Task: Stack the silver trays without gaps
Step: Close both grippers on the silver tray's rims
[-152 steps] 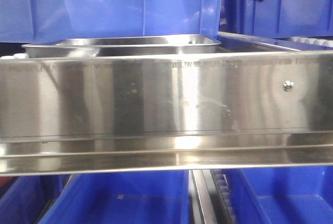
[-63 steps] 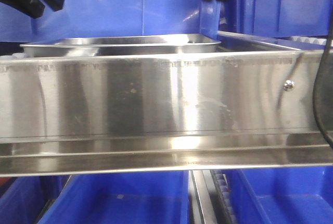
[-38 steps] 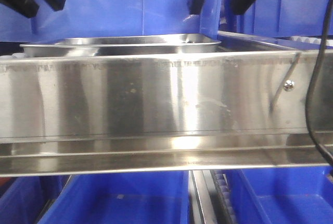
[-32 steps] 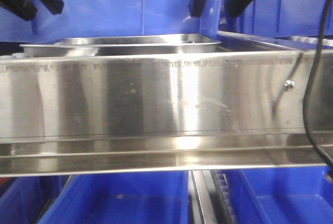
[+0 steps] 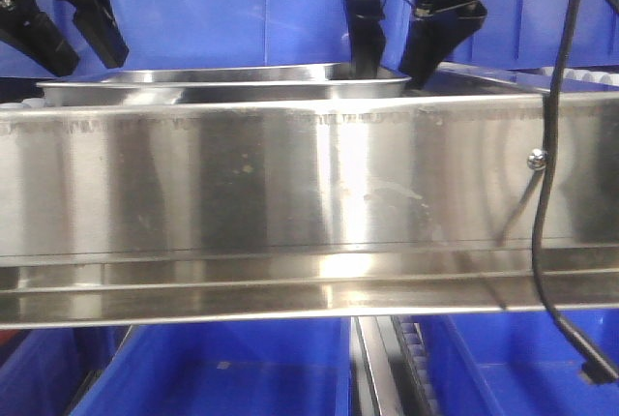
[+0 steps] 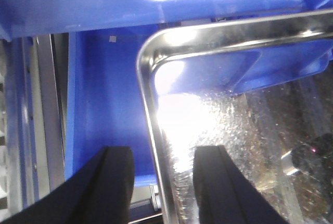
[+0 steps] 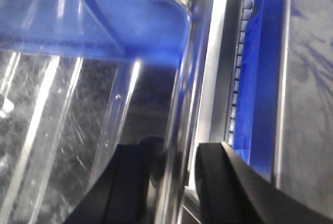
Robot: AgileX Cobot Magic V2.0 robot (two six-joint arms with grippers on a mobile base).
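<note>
A silver tray (image 5: 222, 82) lies behind the steel panel, and only its rim and upper wall show. I cannot tell whether another tray lies under it. My left gripper (image 5: 68, 34) is open, just above the tray's left end. In the left wrist view the left gripper (image 6: 164, 182) has one finger on each side of the tray's left rim (image 6: 148, 104). My right gripper (image 5: 395, 48) is open at the tray's right end. In the right wrist view the right gripper (image 7: 179, 182) straddles the right rim (image 7: 182, 104), with its inner finger close to the wall.
A long brushed-steel panel (image 5: 290, 184) with a screw head (image 5: 535, 157) blocks the front. Deep blue bins stand behind (image 5: 193, 10) and below (image 5: 232, 368). A black cable (image 5: 540, 242) hangs at the right. A roller track (image 7: 242, 67) runs beside the tray.
Both grippers have come down towards the tray. The right one has moved from the top edge down to the tray's right end, and its cable now hangs in front of the panel. The tray has not moved.
</note>
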